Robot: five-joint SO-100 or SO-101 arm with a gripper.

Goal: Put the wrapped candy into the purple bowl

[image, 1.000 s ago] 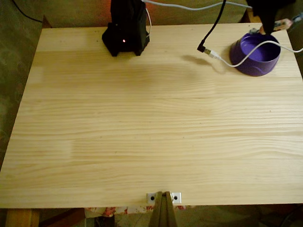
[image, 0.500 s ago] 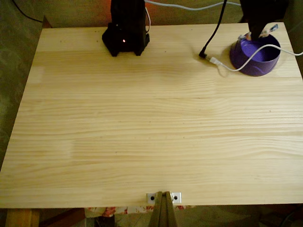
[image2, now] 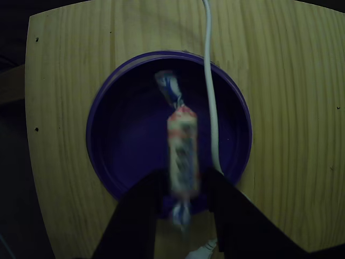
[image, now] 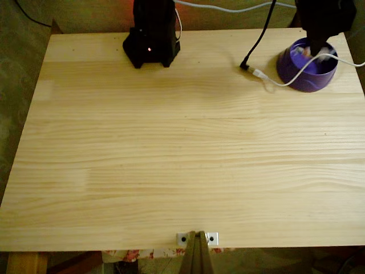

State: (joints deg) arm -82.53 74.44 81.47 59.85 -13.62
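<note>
The pincer [image2: 182, 186] hangs over the purple bowl [image2: 116, 145], its two dark fingers spread, the blurred wrapped candy [image2: 181, 154] between them pointing toward twelve o'clock. Whether they touch it is unclear. Likely light, crinkly and slippery; grip its firm middle.

Matte black arm base [image: 151, 34] with a small red light, black upper arm [image: 322, 17], black cable [image: 259, 37] and white cable [image: 296, 71] trailing, two dark, seemingly black gripper fingers [image2: 135, 216]

Wrapped candy [image2: 182, 156] motion-blurred, perhaps falling
</note>
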